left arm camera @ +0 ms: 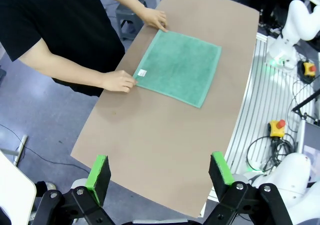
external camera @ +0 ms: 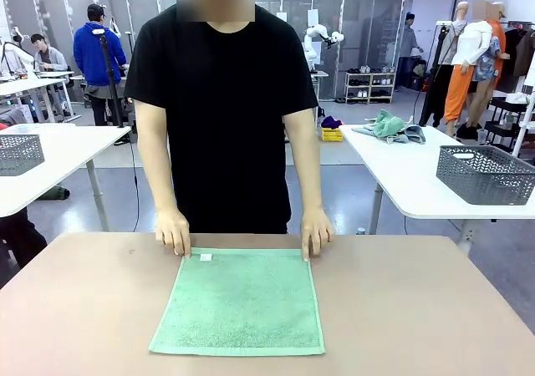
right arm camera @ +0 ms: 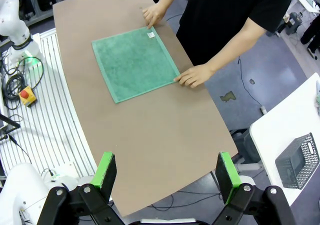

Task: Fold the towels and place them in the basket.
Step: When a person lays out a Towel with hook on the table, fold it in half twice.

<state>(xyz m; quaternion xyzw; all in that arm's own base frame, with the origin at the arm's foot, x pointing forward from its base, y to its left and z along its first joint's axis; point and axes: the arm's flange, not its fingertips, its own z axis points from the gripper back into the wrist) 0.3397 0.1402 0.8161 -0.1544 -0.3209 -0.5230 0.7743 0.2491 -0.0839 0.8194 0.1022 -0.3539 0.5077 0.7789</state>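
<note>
The green towel (external camera: 238,302) (left arm camera: 179,67) (right arm camera: 134,62) is lying spread flat and unfolded on the brown table (external camera: 418,309) (left arm camera: 150,135) (right arm camera: 150,130), close to the far edge. Its terry surface is looking smooth, with its edges straight. A small white tag (external camera: 205,257) (left arm camera: 142,73) (right arm camera: 150,34) is showing at one far corner.

The person is standing at the far edge and pressing fingertips onto both far corners. One hand (external camera: 174,230) (left arm camera: 119,81) (right arm camera: 154,15) is resting beside the tag, and the other hand (external camera: 317,232) (left arm camera: 154,19) (right arm camera: 194,76) is touching the opposite corner.

The left gripper (left arm camera: 159,160) is hovering well above the table's near edge. Its green pads (left arm camera: 98,172) are standing wide apart, gripping and touching nothing. The right gripper (right arm camera: 166,157) is hanging the same way over the table. Its green pads (right arm camera: 106,171) are spread just as wide, and nothing is lying between them. Both grippers are well apart from the towel.
</note>
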